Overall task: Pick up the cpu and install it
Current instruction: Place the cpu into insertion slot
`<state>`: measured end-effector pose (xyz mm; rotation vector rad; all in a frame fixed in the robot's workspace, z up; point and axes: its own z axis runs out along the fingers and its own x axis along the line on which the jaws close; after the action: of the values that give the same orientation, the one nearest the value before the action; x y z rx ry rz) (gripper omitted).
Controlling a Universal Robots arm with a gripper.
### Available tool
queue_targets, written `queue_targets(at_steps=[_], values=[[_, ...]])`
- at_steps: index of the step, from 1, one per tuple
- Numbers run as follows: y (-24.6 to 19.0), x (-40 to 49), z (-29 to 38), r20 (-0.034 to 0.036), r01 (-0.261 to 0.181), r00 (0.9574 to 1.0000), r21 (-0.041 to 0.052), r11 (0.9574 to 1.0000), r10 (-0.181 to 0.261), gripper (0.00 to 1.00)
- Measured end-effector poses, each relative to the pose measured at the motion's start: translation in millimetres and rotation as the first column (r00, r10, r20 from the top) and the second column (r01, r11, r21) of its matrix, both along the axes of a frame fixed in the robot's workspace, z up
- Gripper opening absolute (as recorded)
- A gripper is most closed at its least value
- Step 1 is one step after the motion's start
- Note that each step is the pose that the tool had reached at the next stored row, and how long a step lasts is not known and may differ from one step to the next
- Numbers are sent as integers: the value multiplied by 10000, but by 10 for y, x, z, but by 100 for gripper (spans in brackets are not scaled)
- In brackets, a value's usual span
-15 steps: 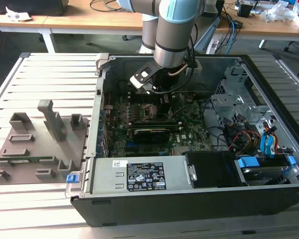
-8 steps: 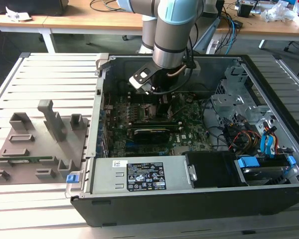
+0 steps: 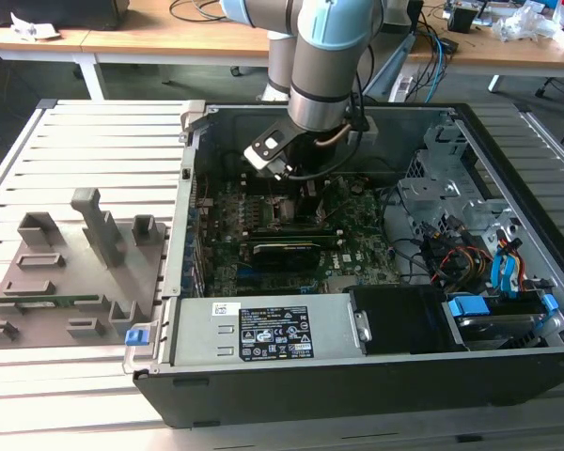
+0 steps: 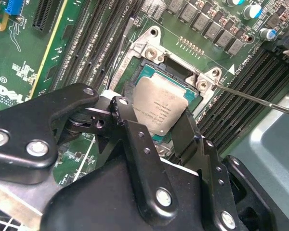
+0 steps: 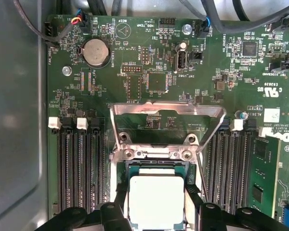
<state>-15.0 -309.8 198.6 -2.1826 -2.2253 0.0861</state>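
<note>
Claw (image 4: 151, 114) clenched on the cpu (image 4: 161, 103), black fingers (image 4: 135, 139) pressed to two opposite edges of the silver-grey chip. Same grasp in the first wrist view: claw (image 5: 156, 204), cpu (image 5: 156, 197), pale rim showing between the fingers.

Chip right at the open socket (image 4: 151, 72), square over its recess; whether fully seated, cannot tell. Metal load frame (image 5: 130, 105) tipped up just beyond the socket, thin lever (image 4: 260, 100) lying off to one side. Rows of memory slots (image 5: 79, 168) flanking both sides. Farther along the green motherboard (image 5: 221, 62), a round coin cell (image 5: 96, 52).

From the exterior view, arm reaching down into the open computer case (image 3: 357, 376), claw (image 3: 293, 188) low over the board. At the exterior view's left, grey tray (image 3: 66, 272) on the slatted table (image 3: 103, 141). Wooden desk (image 3: 150, 38) behind.
</note>
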Motion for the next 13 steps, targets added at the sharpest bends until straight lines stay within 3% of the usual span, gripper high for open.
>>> queue_targets(at_steps=[10,11,13], values=[[13,2,-35,7,-7,10000,15,10000,7,56],[10,1,-31,0,-8,10000,2,10000,8,62],[11,1,14,0,-8,10000,2,10000,8,62]])
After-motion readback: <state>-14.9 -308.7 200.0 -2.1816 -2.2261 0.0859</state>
